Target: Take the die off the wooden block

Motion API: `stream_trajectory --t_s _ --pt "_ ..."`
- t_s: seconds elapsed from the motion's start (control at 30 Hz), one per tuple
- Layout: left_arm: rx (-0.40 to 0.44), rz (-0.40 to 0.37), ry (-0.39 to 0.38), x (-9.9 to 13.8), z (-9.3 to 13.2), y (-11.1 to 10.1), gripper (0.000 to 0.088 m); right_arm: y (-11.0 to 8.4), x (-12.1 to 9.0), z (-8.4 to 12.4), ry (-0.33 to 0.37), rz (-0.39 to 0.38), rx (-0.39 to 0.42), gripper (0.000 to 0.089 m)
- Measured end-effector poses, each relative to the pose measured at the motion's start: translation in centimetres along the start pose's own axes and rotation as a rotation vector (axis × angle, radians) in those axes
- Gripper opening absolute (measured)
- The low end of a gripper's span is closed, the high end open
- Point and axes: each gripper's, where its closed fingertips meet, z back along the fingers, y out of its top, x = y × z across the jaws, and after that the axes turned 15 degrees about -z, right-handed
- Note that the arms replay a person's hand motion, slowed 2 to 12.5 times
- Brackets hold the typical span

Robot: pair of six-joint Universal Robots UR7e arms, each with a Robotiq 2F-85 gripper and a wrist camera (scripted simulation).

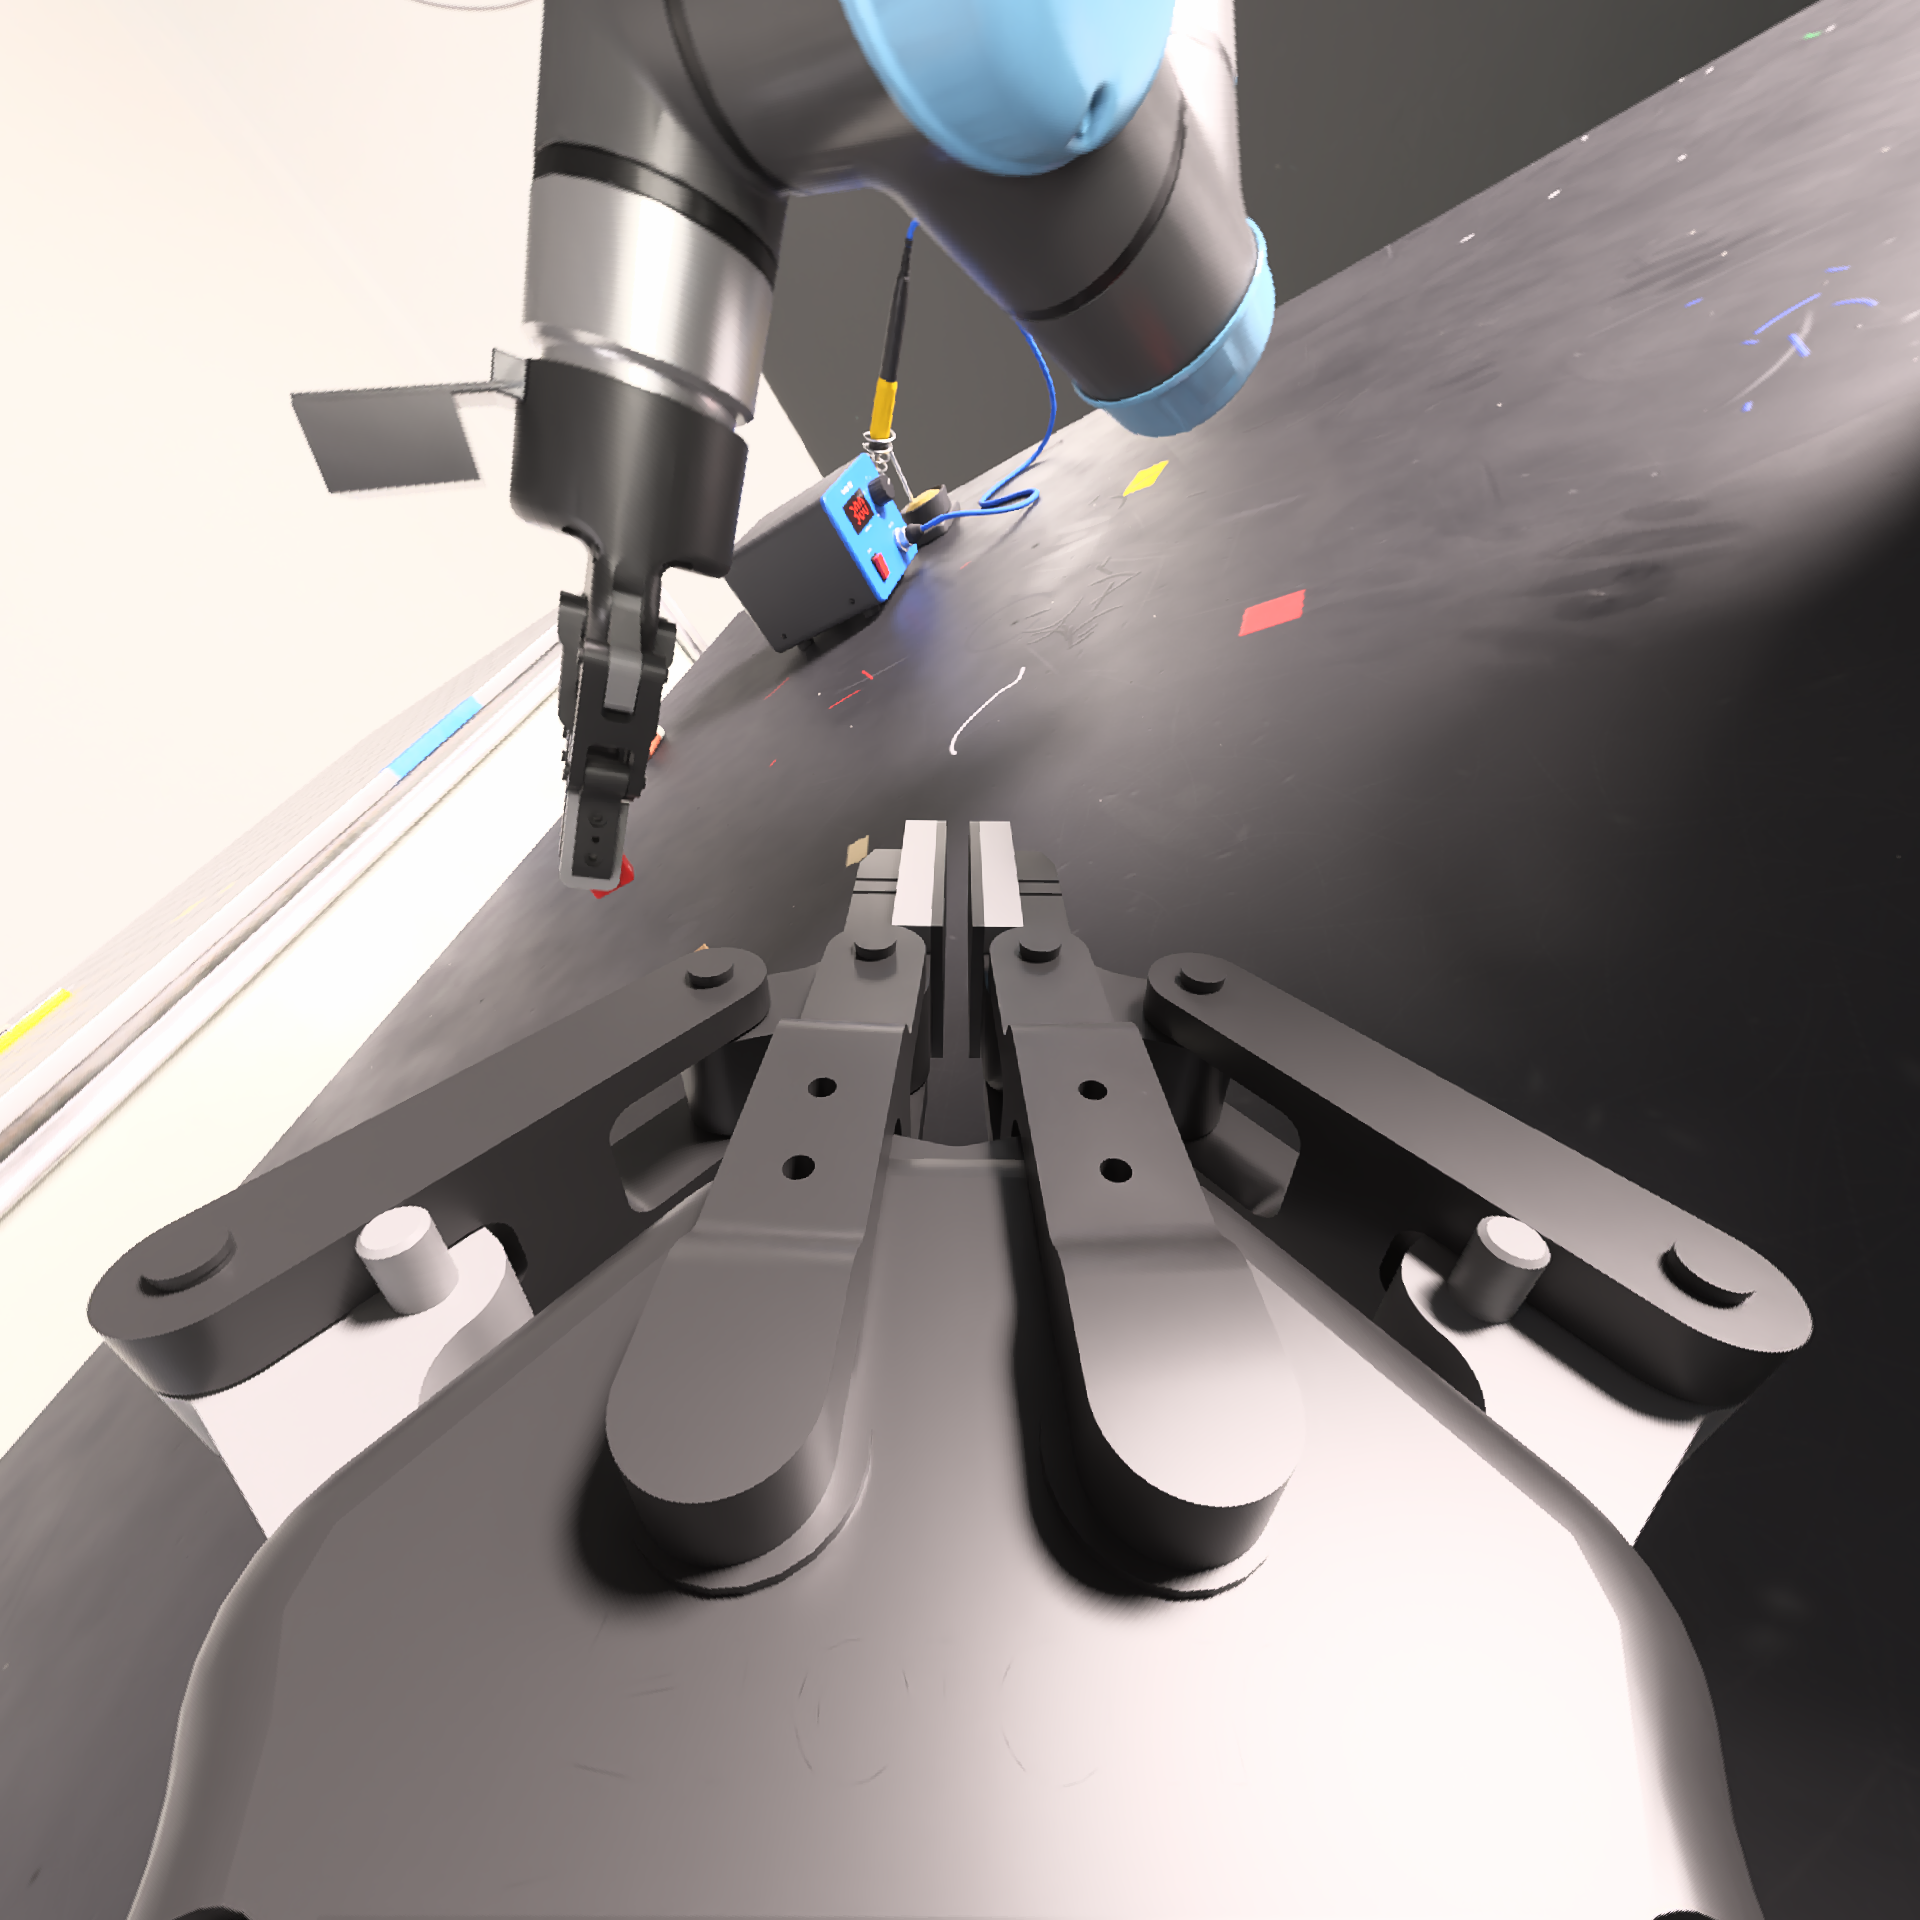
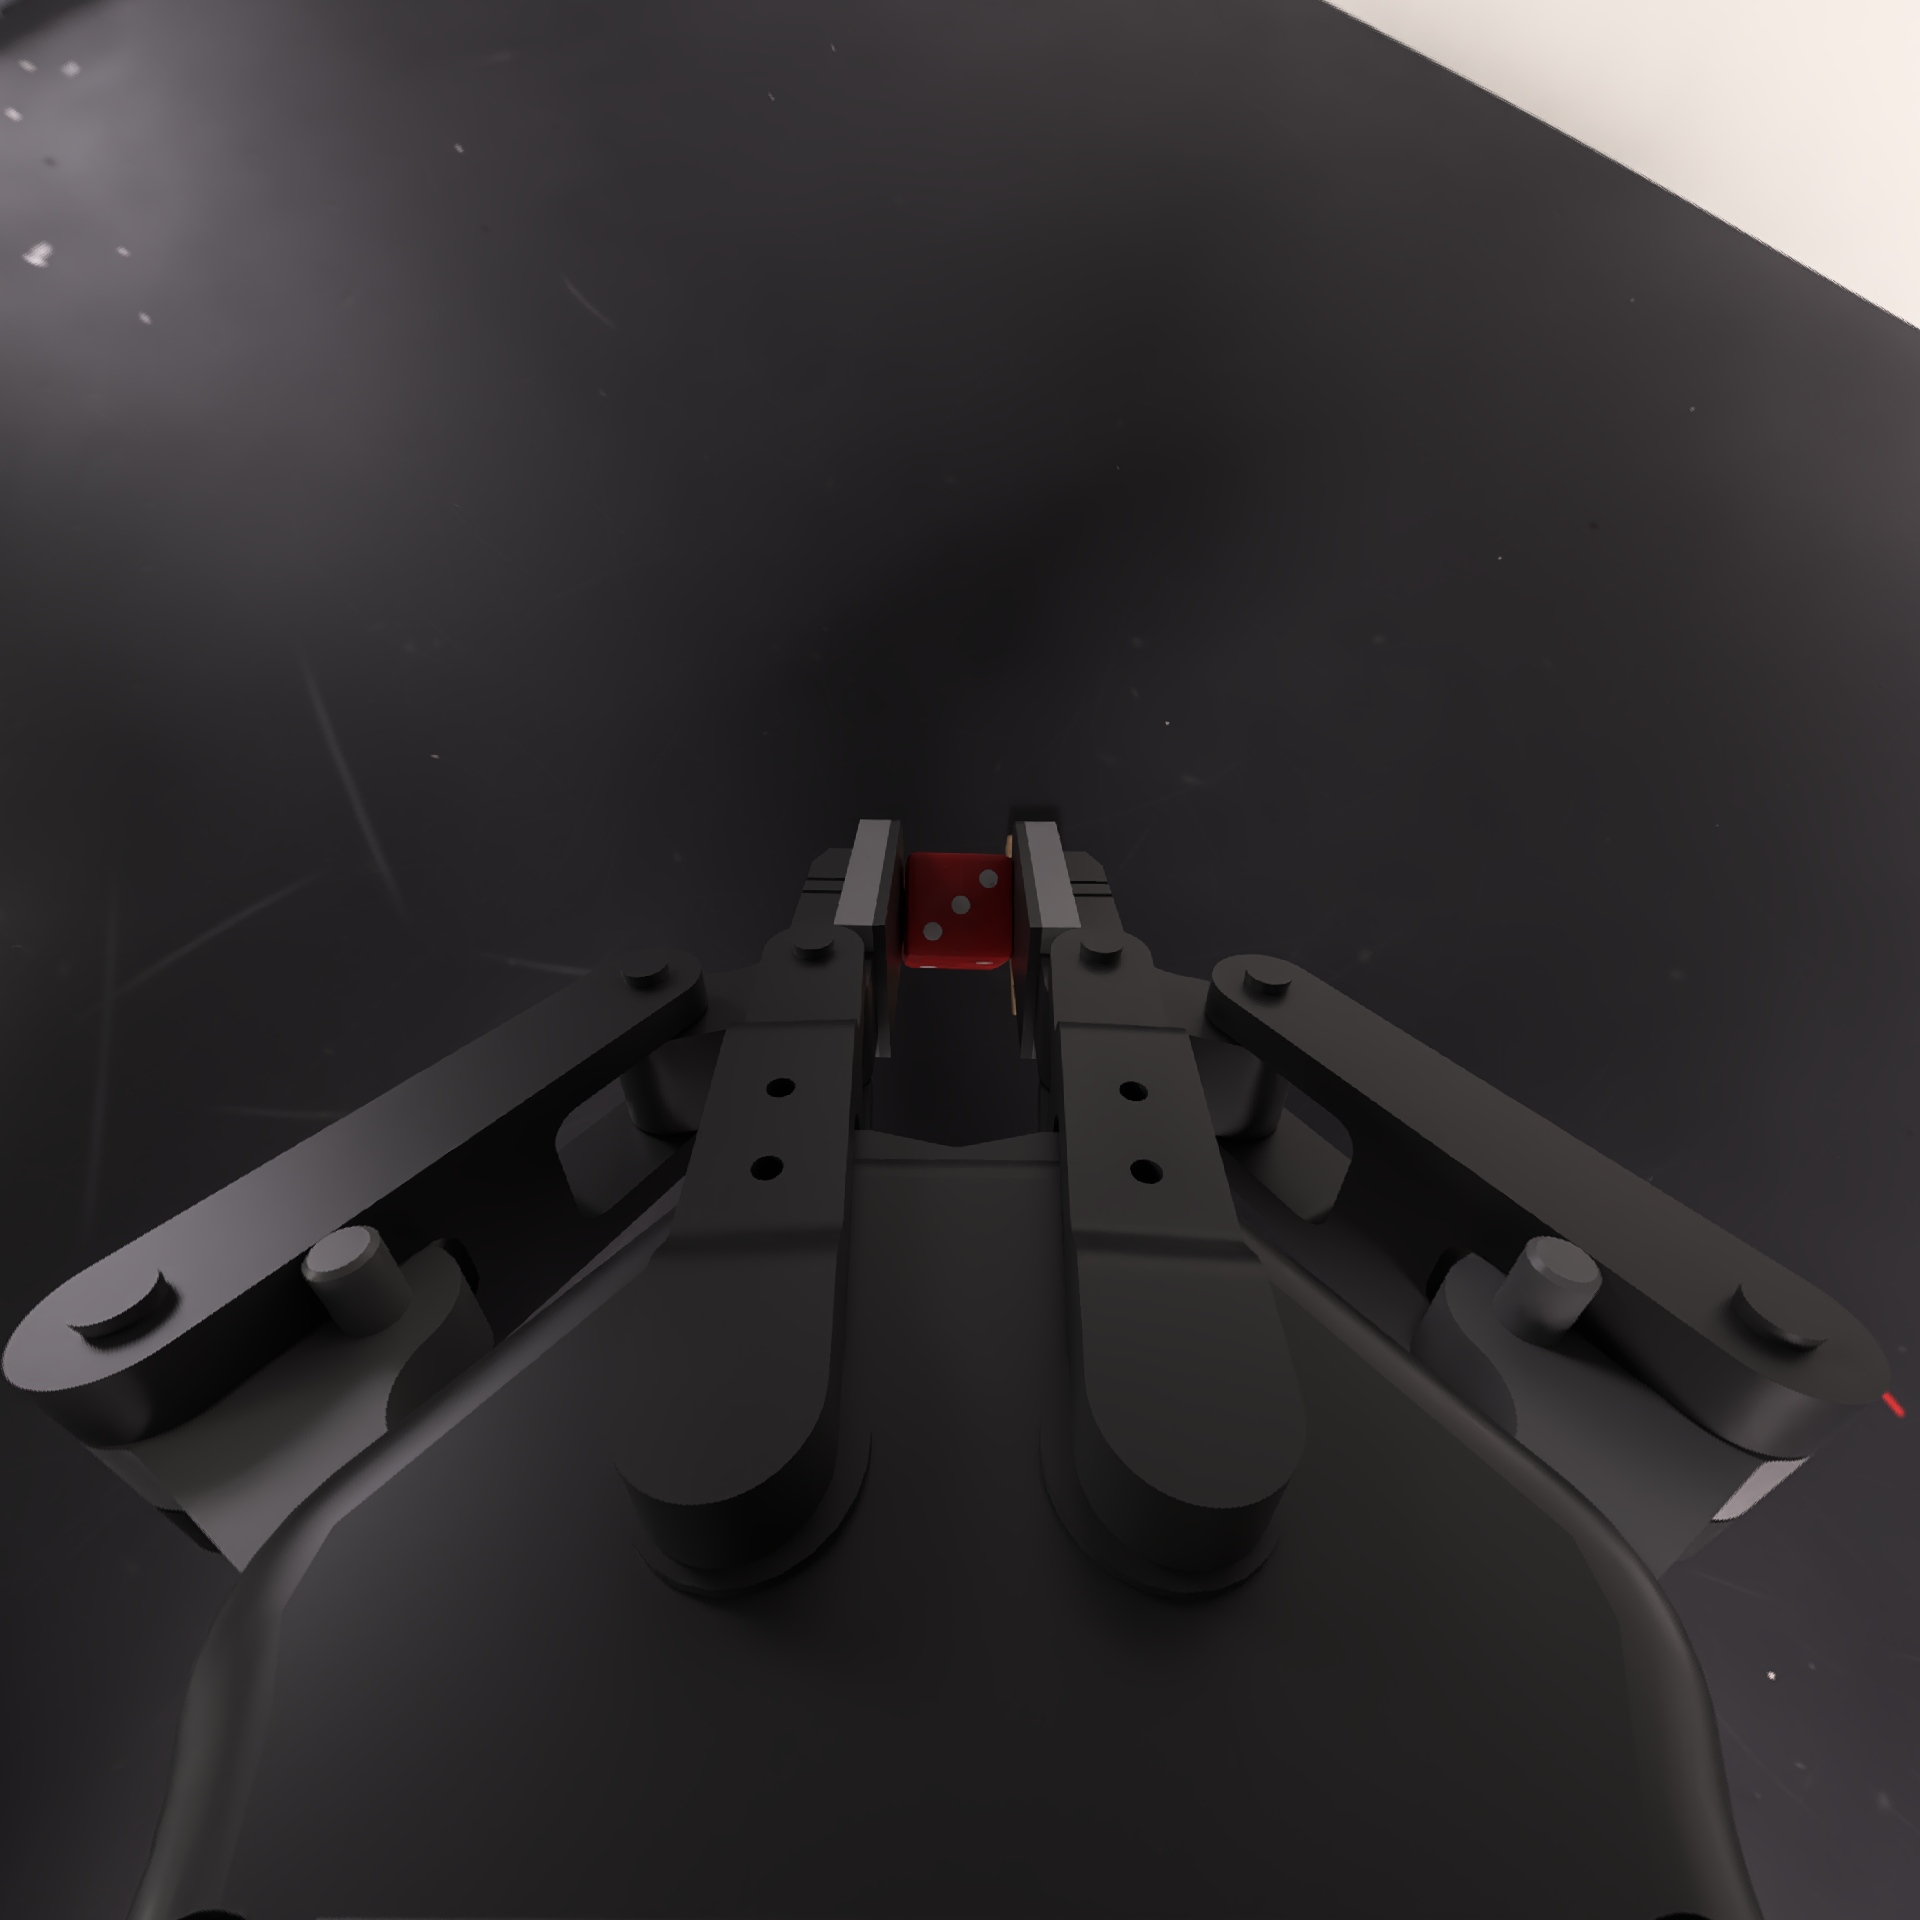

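Resting idle with its fingers drawn together on nothing, the left hand (image 1: 958,873) sits low over the dark tabletop (image 1: 1455,540); a sliver of tan, perhaps the wooden block (image 1: 857,850), peeks out at about ten o'clock of its tips, though too little shows to be sure; further toward nine o'clock the right hand (image 2: 956,904) is clamped on the red die (image 2: 958,910), its three-pip face turned to the wrist camera; to finish well, I judge it should lift straight up, keep the squeeze even so the small cube does not twist, then carry it well clear; the tabletop is scuffed, flecked with paint and coloured tape; a soldering station (image 1: 831,556) stands at its far edge before pale walls.
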Motion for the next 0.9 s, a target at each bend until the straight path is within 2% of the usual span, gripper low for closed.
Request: stream_trajectory --t_s 0.2,0.4,0.9 --pt "0.000 0.043 0.031 -0.8 0.1 -0.2 0.0041 0.5 -1.5 1.7 0.059 -0.030 0.046 0.0187" --pt "0.003 0.096 0.075 -1.8 0.4 -0.3 0.0047 1.2 -3.6 3.8 0.161 -0.085 0.106 0.0187" --pt "0.074 0.293 0.220 -5.1 1.6 -0.2 0.0084 3.0 -11.6 10.7 0.577 -0.275 0.288 0.0187"
